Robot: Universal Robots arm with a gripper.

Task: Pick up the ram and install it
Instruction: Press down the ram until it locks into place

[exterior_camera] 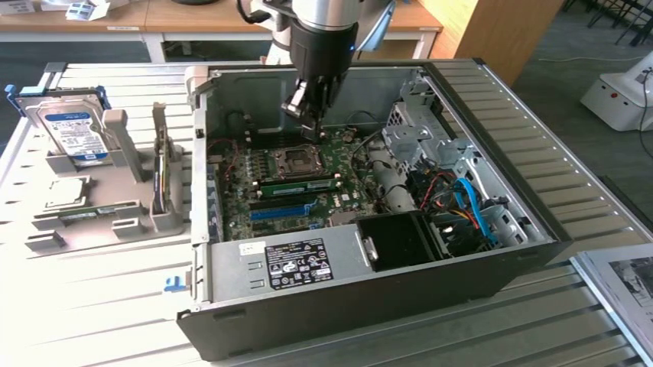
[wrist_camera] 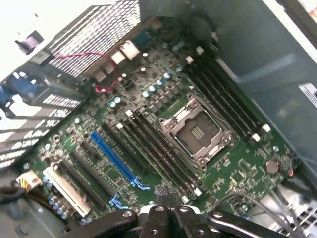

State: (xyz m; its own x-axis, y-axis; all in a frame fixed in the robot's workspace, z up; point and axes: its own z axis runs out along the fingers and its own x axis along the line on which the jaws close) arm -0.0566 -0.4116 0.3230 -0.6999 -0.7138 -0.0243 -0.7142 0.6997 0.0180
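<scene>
A blue-labelled silver hard drive [exterior_camera: 69,131] stands in the grey holder [exterior_camera: 112,200] at the exterior view's left. Rightward, the black gripper [exterior_camera: 309,122] hangs straight down inside the open black computer case [exterior_camera: 531,229], fingers closed, empty. The long green ram stick [exterior_camera: 296,185] lies seated on the green motherboard [exterior_camera: 268,200], below the socket [exterior_camera: 298,159]. No writing is legible

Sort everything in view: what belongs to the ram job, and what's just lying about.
For the job: pincer, memory slots, motherboard, computer case, grey rack.
Lying about: hard drive, processor chip.
</scene>
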